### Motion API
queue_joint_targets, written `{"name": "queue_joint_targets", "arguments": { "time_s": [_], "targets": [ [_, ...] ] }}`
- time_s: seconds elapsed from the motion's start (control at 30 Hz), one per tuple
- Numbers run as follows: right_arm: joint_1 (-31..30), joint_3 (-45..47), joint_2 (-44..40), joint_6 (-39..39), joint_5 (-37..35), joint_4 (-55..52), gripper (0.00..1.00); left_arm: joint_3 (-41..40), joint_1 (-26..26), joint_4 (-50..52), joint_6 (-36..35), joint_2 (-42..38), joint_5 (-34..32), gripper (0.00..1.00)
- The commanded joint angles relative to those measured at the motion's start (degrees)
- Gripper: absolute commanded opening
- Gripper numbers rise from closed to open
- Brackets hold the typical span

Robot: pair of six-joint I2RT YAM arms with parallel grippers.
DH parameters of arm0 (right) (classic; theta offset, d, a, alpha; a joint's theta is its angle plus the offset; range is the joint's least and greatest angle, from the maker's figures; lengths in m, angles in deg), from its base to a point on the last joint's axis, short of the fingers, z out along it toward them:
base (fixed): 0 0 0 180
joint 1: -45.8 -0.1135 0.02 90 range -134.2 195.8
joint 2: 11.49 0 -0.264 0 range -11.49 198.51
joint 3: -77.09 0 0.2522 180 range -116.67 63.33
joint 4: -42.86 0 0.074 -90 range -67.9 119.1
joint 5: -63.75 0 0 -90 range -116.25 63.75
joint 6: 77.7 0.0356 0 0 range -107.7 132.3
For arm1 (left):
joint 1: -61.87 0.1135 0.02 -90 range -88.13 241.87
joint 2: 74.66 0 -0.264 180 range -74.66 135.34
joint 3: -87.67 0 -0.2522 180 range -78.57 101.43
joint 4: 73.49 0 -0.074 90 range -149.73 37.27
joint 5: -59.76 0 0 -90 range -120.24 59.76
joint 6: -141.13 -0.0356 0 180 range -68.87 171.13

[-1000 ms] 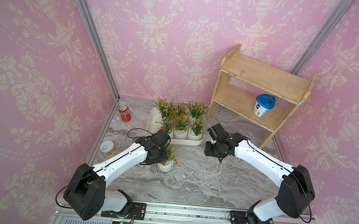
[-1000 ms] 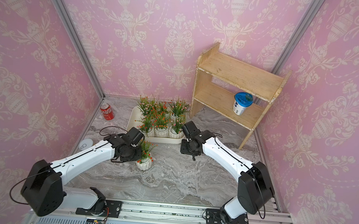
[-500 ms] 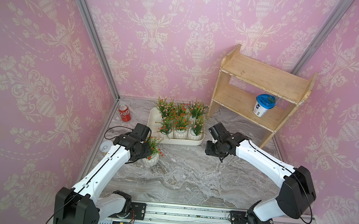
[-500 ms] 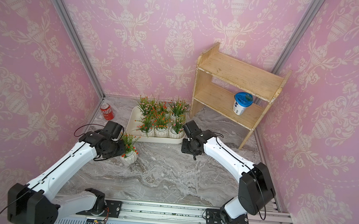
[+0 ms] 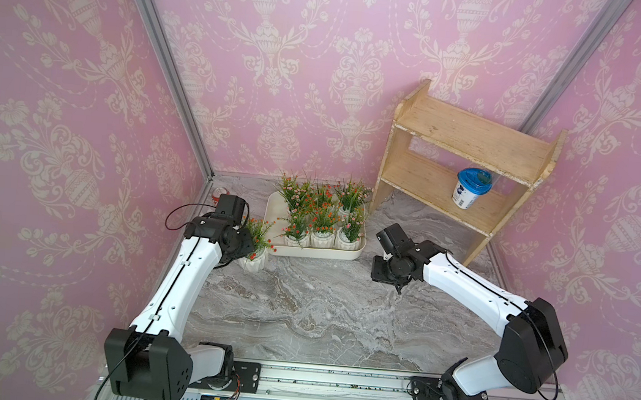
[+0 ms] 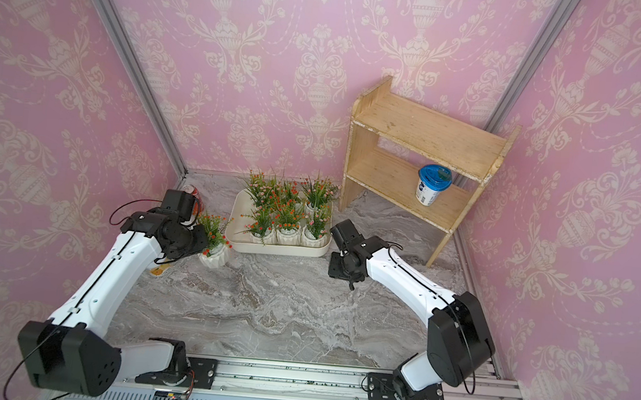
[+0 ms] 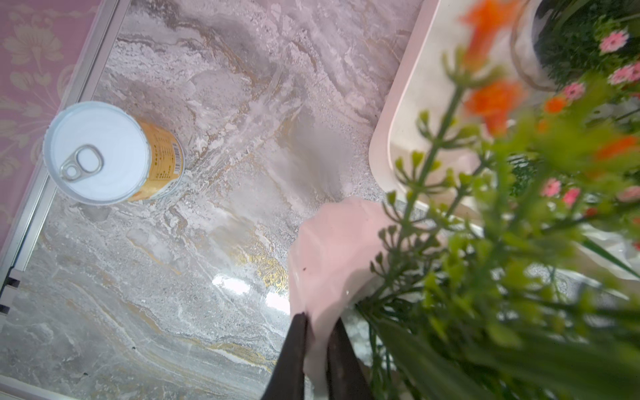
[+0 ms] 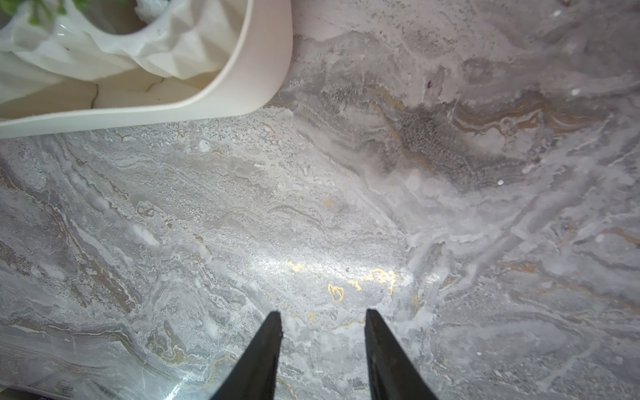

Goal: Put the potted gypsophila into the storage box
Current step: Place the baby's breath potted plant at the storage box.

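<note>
In both top views the storage box lies just below the frame's centre on the marble tabletop. Six potted gypsophila stand inside it in two rows, crowded toward its right end. The seventh pot stands upright outside, just beside the box's lower left corner, and my left gripper meets it from the left. I cannot tell whether its base touches the marble. My right gripper hangs over bare marble right of the box, touching nothing. A wooden shelf fills the upper right, with a blue-lidded cup on its lower tier. A red can peeks out behind the left wrist. From the left wrist, the two dark fingers are pinched nearly together on the seventh pot's thin white rim. Its sprigs blur close to the lens, the box's rounded corner lies just beyond, and a pull-tab can stands well apart by the wall. From the right wrist, the fingers stand moderately apart with only marble between them. The box corner is near, with a ribbed pot inside it.
</note>
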Motion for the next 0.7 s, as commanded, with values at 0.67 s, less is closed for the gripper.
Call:
{"name": "queue_joint_targets", "arguments": {
  "time_s": [0.67],
  "targets": [
    [3.22, 3.36, -5.05, -1.57, 0.02, -1.62, 0.42, 18.73, 1.11, -17.04, 0.7, 21.92, 5.05, 0.0]
  ]
}}
